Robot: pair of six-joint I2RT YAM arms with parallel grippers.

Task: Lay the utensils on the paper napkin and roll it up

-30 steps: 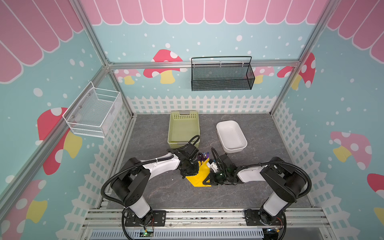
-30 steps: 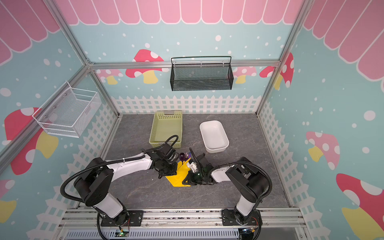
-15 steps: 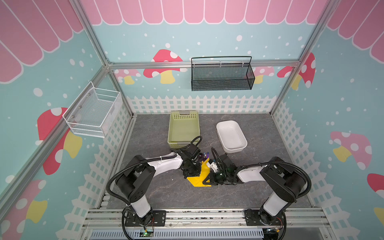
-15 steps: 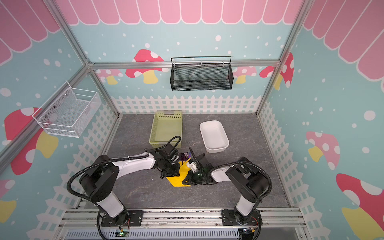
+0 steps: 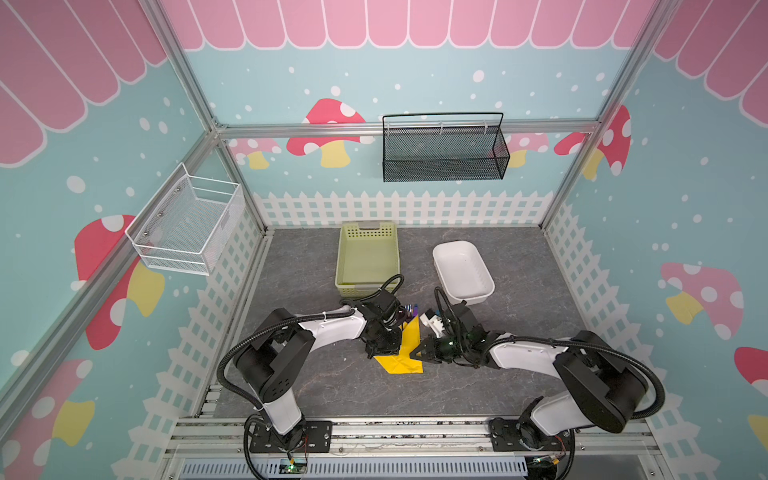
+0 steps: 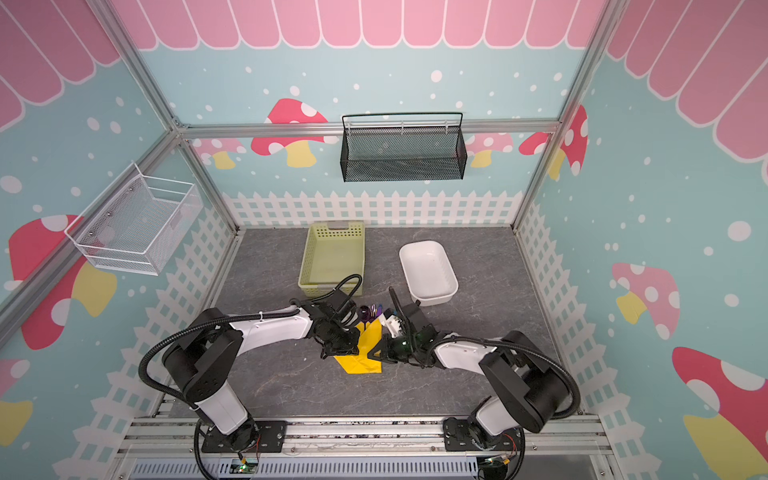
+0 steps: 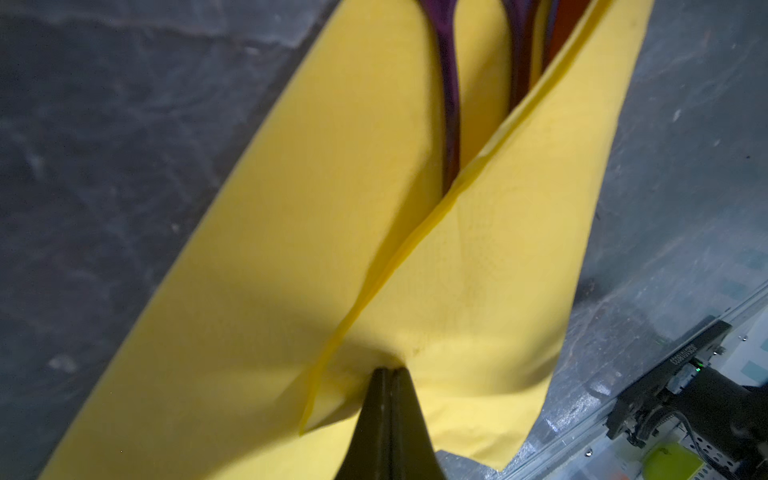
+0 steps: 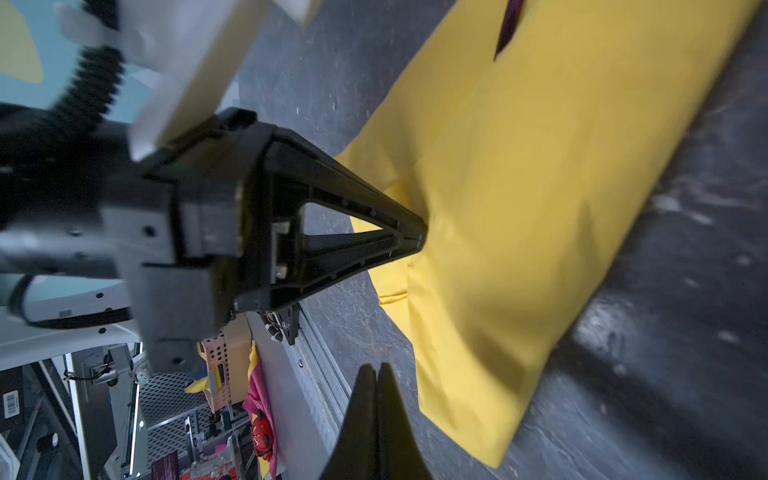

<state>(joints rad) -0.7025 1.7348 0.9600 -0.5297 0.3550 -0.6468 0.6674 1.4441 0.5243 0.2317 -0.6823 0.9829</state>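
Mushroom-print walls (image 5: 291,75) enclose the grey stone-look tabletop (image 5: 316,382). A green basket (image 5: 368,232) and a white tub (image 5: 463,297) stand at the back. Nearer the front lies the yellow paper napkin (image 5: 401,361), folded over the utensils (image 7: 451,104), whose purple heads poke out. The left gripper (image 7: 388,370), clenched, presses its tip into the fold. The right gripper (image 8: 376,365), clenched and empty, hovers just beside the napkin's edge.

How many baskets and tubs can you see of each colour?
Green: 1, the plastic basket on the table
White: 2, the tub on the table and the wire wall basket
Black: 1, the mesh wall basket
Total: 4
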